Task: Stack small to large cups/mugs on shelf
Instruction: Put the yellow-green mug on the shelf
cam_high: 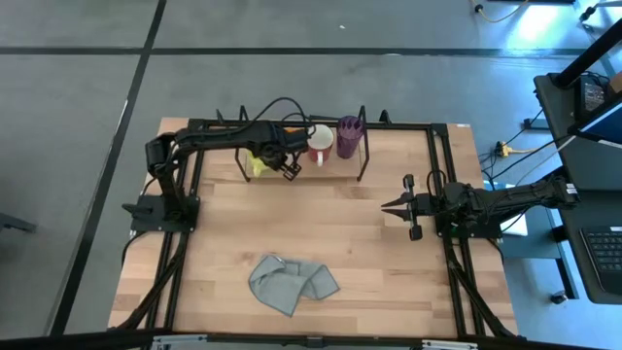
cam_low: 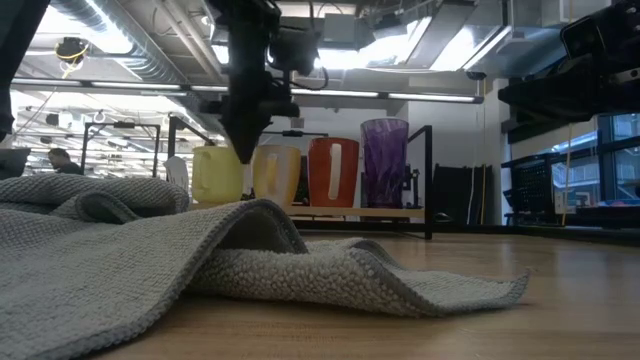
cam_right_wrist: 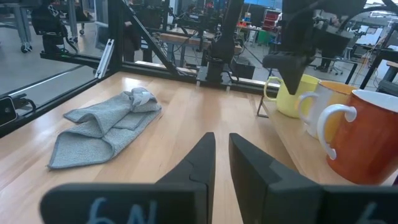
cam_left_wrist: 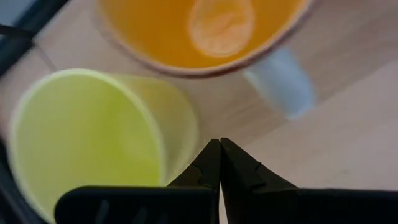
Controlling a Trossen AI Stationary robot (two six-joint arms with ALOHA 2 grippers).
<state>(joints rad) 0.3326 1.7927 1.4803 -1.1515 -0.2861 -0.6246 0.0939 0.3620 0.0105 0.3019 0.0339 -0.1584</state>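
Several cups stand upright in a row in the black wire shelf (cam_high: 363, 146) at the table's far side. They are a yellow mug (cam_low: 215, 176), a white mug (cam_low: 278, 176) with an orange inside (cam_left_wrist: 186, 31), an orange mug (cam_low: 333, 172) with a white handle, and a purple tumbler (cam_low: 384, 160). My left gripper (cam_left_wrist: 219, 146) is shut and points steeply down. It hangs over the bare wood just in front of the gap between the yellow mug (cam_left_wrist: 87, 143) and the white mug, and I see it touch neither. My right gripper (cam_right_wrist: 222, 143) waits at the table's right edge, level, with a narrow gap between its fingers.
A crumpled grey cloth (cam_high: 292, 284) lies near the table's front edge, in the middle. Black frame rails (cam_high: 442, 175) run along the table's sides and far edge. Bare wood lies between the cloth and the shelf.
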